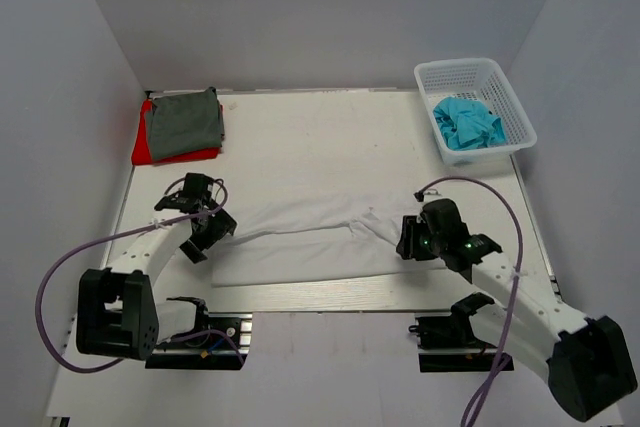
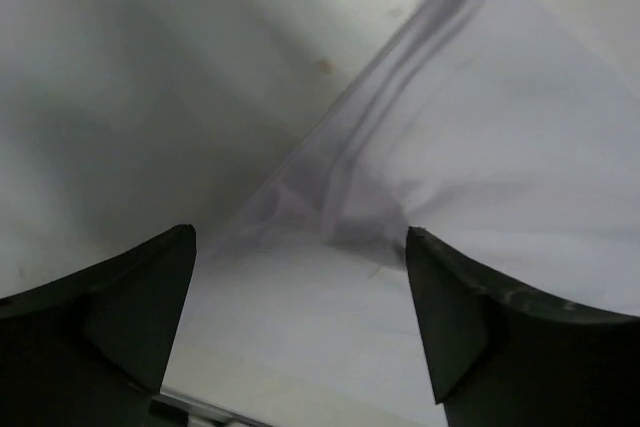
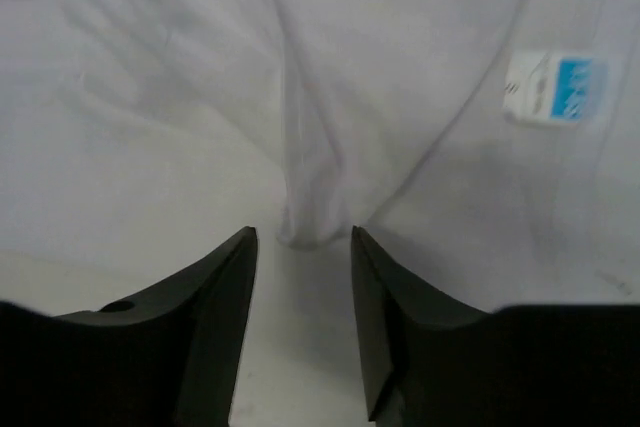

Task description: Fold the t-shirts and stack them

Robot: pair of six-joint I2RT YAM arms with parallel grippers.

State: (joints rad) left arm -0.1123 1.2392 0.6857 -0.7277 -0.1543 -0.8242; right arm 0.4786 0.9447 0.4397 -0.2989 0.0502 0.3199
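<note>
White t-shirt point(image 1: 300, 247), grey-green t-shirt point(image 1: 183, 122), red t-shirt point(image 1: 142, 145), turquoise t-shirt point(image 1: 467, 124), white lattice basket point(image 1: 465, 65).

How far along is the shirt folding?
Done: grey-green shirt folded on the red shirt, far left corner. In hand: white shirt lies partly folded between the arms, left tool and right tool open over it. Left: finish it, stack it, then the crumpled turquoise shirt in the basket.
</note>
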